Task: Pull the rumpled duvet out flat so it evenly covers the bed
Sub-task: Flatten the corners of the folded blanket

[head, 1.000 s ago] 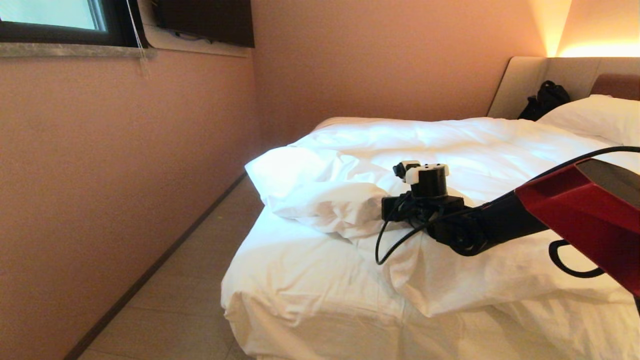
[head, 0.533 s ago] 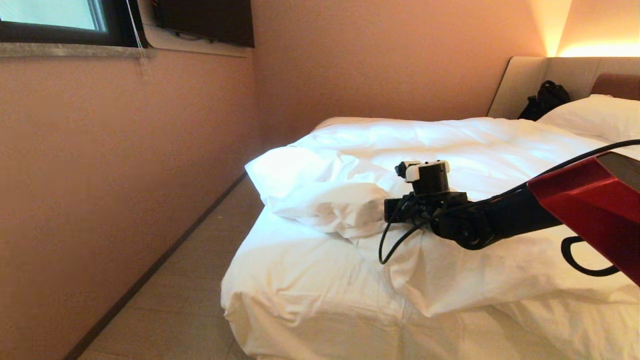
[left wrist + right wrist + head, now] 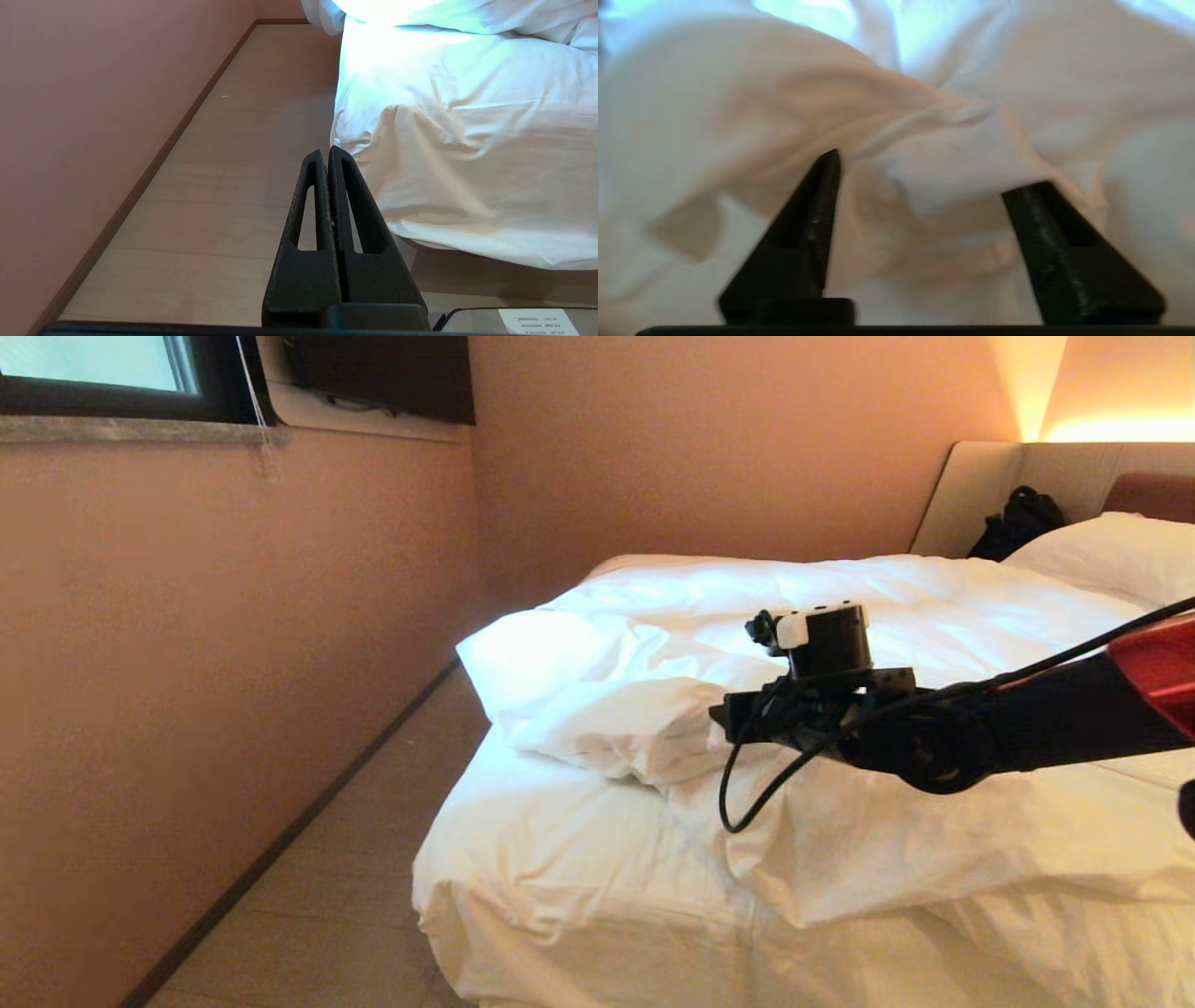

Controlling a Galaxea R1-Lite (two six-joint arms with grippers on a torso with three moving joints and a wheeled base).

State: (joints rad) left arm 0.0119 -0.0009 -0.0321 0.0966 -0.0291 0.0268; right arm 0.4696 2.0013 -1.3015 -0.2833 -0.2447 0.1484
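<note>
The white duvet (image 3: 840,597) lies rumpled over the bed (image 3: 560,859), with a puffy bunched fold (image 3: 607,719) near the foot corner and bare sheet below it. My right gripper (image 3: 930,172) reaches in from the right, just above the duvet, its wrist (image 3: 822,709) beside that fold. It is open. A soft ridge of duvet (image 3: 952,154) lies between and just beyond its spread fingers, ungripped. My left gripper (image 3: 325,151) is shut and empty. It hangs low over the floor, near the sheeted foot corner of the bed (image 3: 467,163).
A pink wall (image 3: 233,663) runs close along the bed's left side, leaving a narrow strip of floor (image 3: 355,859). A pillow (image 3: 1111,555) and a black bag (image 3: 1022,518) sit at the padded headboard (image 3: 980,485).
My right wrist has risen off the duvet and shifted a little to the right. The bunched fold lies where it was. The left arm has not moved.
</note>
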